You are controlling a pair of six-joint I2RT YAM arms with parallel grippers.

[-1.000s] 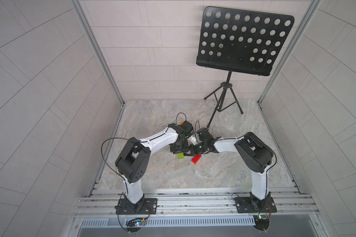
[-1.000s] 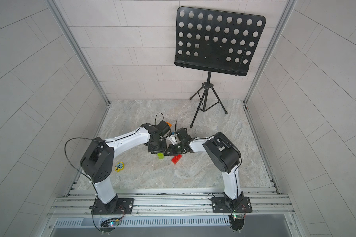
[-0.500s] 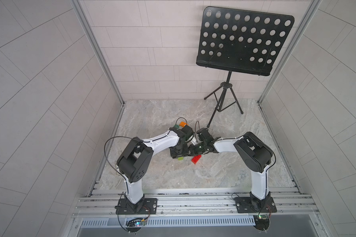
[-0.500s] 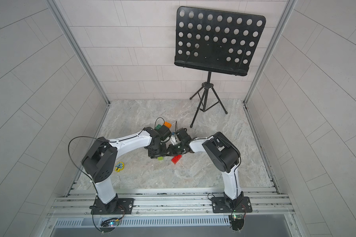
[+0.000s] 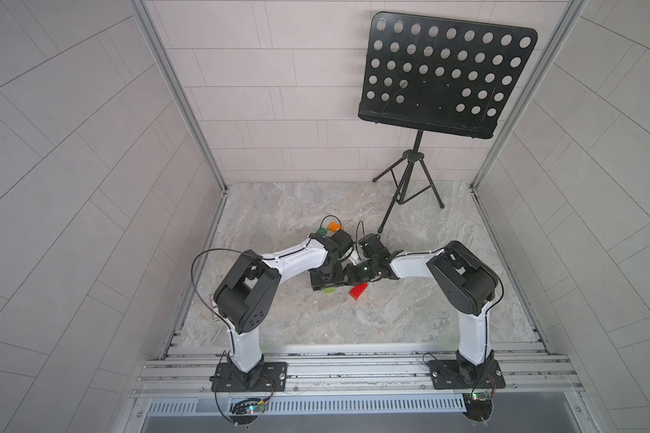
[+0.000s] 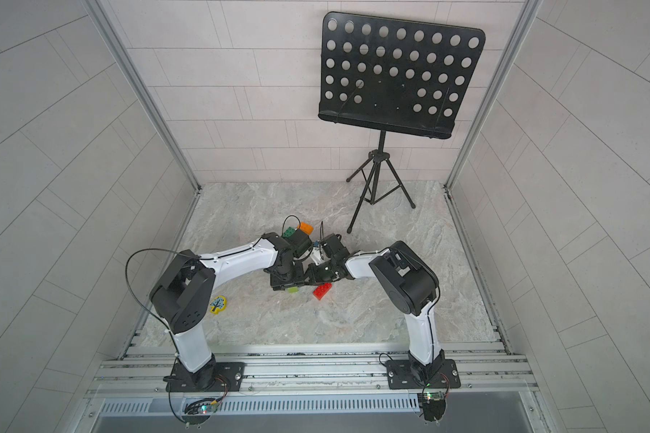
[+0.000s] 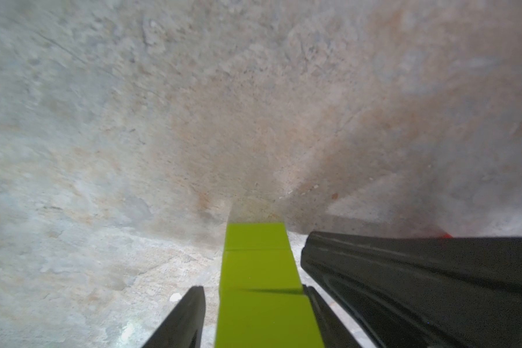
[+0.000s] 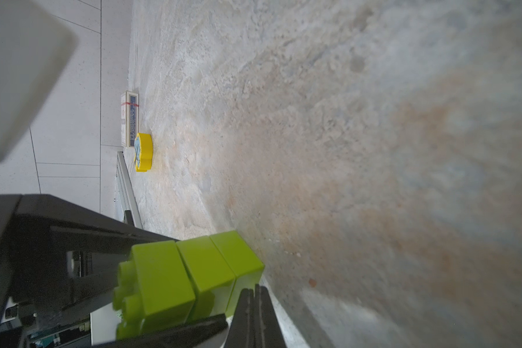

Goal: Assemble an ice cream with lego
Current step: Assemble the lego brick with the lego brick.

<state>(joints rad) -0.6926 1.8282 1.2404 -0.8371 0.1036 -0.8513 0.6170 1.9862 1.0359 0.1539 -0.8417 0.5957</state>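
One lime-green stack [image 7: 258,268], left gripper [image 7: 252,289] parted loosely around it, right gripper [image 8: 255,290] clenched empty just beside it

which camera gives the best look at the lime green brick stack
The right wrist view: the lime-green stack sits close up, studs and seams sharp. The left wrist view shows just one plain side. In both top views it is only a small, partly hidden lime patch.
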